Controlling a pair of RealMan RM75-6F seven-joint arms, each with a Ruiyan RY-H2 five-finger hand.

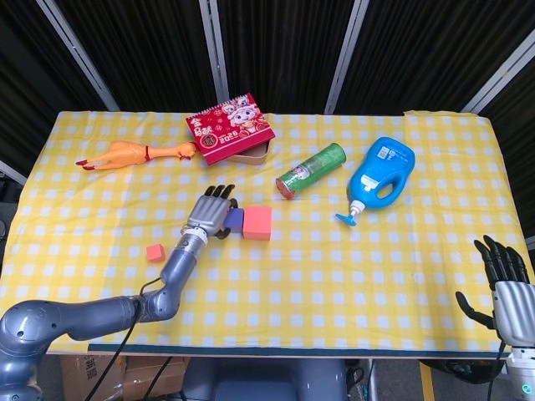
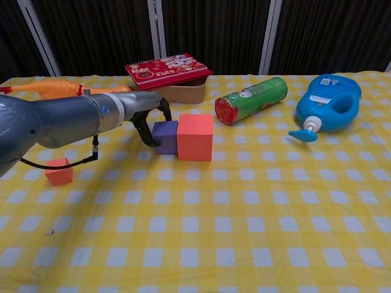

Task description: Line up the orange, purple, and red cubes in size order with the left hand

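No legible writing; left hand (image 1: 212,215) pushes purple cube (image 2: 165,135).

My left hand (image 1: 211,214) covers a small part of the purple cube (image 1: 236,220) in head view; grip contact unclear. Chest view: fingers (image 2: 146,131) hide its left face. Right hand (image 1: 504,280) clipped by head view's edge, absent from chest view. Rubber chicken (image 2: 46,87) partly behind my forearm.
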